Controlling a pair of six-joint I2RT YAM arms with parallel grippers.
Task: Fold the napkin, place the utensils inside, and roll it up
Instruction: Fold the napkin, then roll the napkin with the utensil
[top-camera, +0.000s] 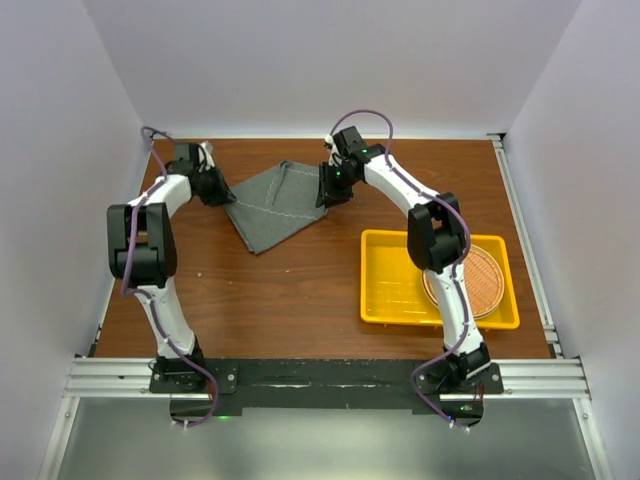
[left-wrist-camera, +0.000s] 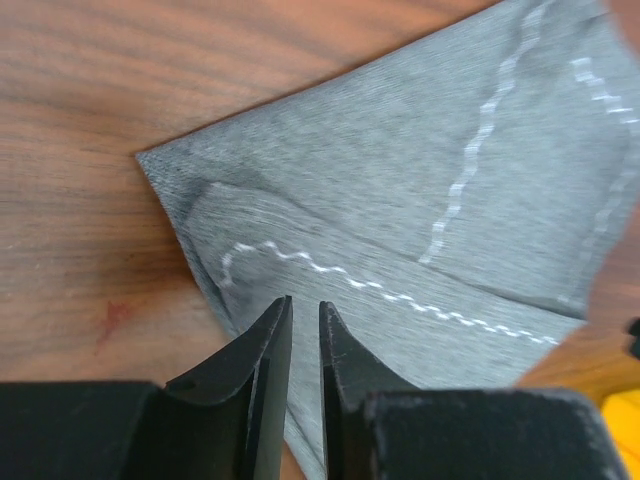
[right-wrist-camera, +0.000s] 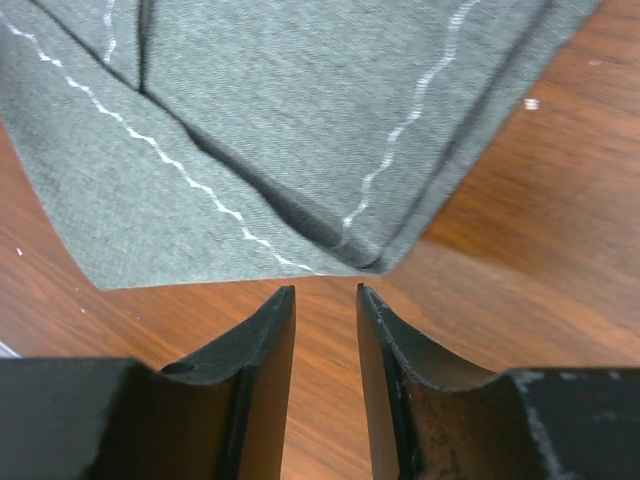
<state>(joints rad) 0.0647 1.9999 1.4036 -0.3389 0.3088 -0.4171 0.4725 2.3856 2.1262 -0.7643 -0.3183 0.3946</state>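
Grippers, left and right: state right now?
Left gripper: open a crack, empty, tips over the napkin.
Right gripper: open, empty, tips just short of the napkin's folded corner.

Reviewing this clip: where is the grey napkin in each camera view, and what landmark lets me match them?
Top external: napkin lies far centre-left on the table.
Left wrist: napkin fills the upper right, running down to the bottom edge.
Right wrist: napkin spans the top, a folded corner pointing down.
Shared landmark: the pale wavy stitching, visible in all three.
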